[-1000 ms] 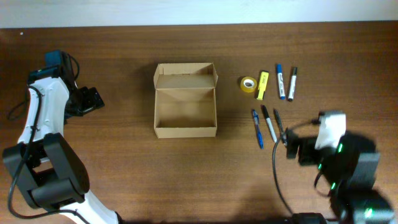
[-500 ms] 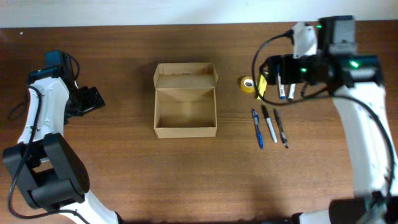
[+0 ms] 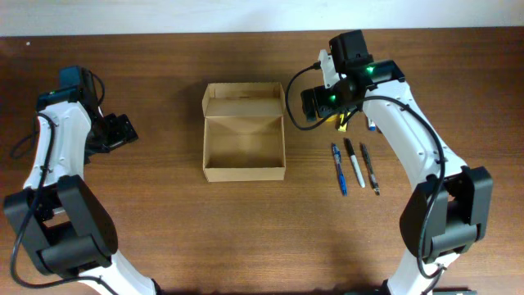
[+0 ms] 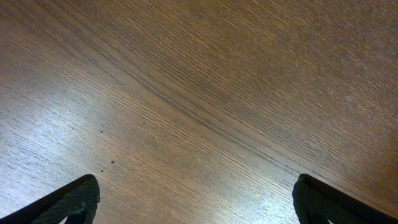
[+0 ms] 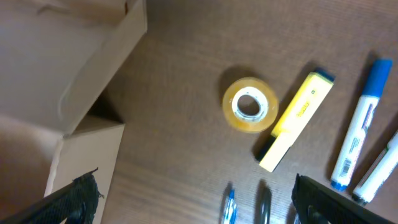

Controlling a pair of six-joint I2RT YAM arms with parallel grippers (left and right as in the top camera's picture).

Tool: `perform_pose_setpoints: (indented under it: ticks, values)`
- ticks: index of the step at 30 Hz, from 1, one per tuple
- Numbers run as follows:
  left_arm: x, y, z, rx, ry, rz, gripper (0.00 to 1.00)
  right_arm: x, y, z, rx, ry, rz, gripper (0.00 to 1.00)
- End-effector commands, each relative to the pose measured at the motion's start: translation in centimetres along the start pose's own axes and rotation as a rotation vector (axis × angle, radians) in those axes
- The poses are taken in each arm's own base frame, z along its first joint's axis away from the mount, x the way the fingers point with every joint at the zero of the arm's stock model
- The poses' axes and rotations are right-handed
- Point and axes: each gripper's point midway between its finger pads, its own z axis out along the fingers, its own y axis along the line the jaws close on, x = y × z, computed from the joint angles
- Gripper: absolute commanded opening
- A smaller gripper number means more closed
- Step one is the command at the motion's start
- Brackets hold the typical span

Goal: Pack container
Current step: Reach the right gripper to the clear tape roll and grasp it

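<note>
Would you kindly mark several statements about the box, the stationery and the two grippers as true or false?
1. The cardboard box stands open with nothing inside. True.
2. The tape roll is in the box. False: it lies on the table beside the yellow highlighter, outside the box.
3. The right gripper is open and holds nothing. True.
4. The left gripper is clamped on a pen. False: it is open over bare table wood.
5. Three pens lie side by side on the table. True.
</note>
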Motion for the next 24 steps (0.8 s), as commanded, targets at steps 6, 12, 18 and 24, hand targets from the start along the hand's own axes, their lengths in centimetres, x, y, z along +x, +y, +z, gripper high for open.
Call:
perform_pose_setpoints:
  ticks: [6,12,18,24]
  values:
    - [0.1,0.0,0.0,0.007,0.003,0.01,1.0,-2.0,-0.6,1.9,0.03,-0.058,0.001,0.87]
    - [0.1,0.0,0.0,0.007,0.003,0.01,1.0,-1.9,-0.8,3.7,0.031,-0.041,0.014,0.55]
    - [0.1,0.0,0.0,0.007,0.003,0.01,1.0,-1.0,-0.9,5.8,0.031,0.001,0.031,0.55]
    - [0.1,0.0,0.0,0.007,0.003,0.01,1.0,0.0,-1.0,7.6,0.032,0.047,0.035,0.56]
